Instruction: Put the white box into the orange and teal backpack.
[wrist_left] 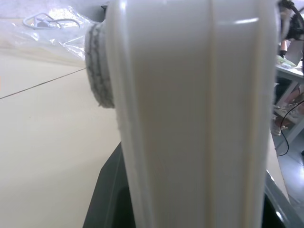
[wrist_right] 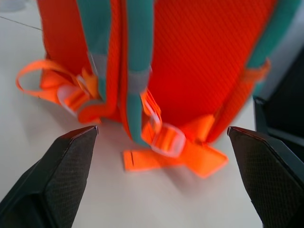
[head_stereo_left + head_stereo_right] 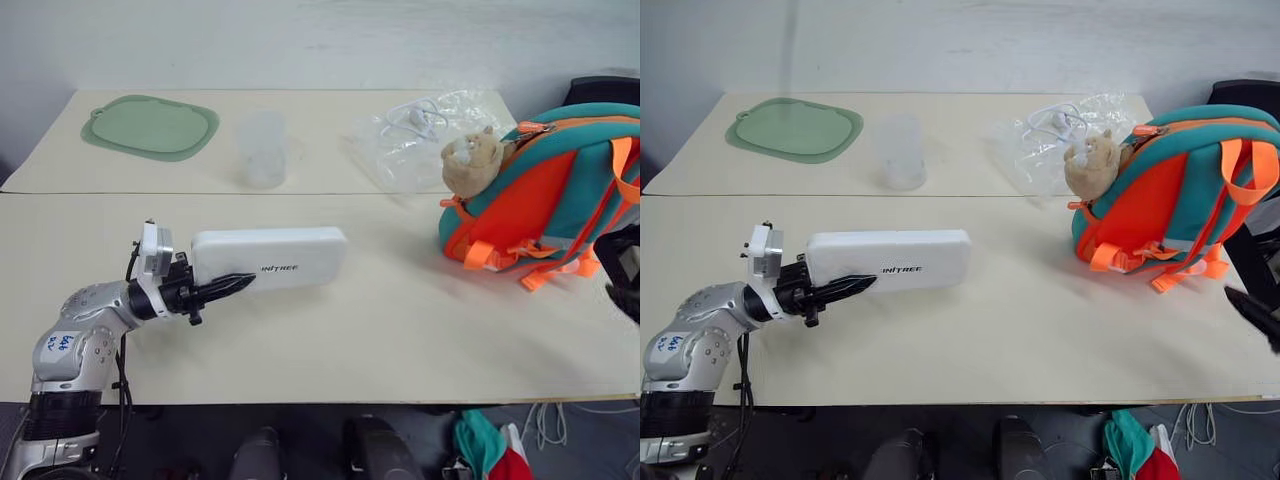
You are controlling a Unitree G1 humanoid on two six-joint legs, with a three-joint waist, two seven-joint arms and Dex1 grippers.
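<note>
We've got the white box [image 3: 268,258] pinched at its near end in the left gripper [image 3: 222,288], its black fingers [image 3: 232,285] closed across the case, which juts out level above the bench [image 3: 380,330], lettering face towards us. Over at the far right end sits the orange and teal backpack [image 3: 560,195], propped up with its strap side towards us and the tan plush charm [image 3: 470,160] hanging at its top corner. The right gripper [image 2: 161,137] is down by the base of the pack, its fingers [image 2: 61,166] spread wide with only loose orange straps between them, gripping nothing.

Here's the catch as we read it: the orange zipper [image 3: 535,126] runs along the top, and we can't tell whether it's open enough. So we'd want the right fingers to take the upper edge and hold the mouth apart. Then we bring the box across, well apart as it is now, and feed it in narrow end first. A one-end pinch on a long case could let it pivot, so steady and slow.
</note>
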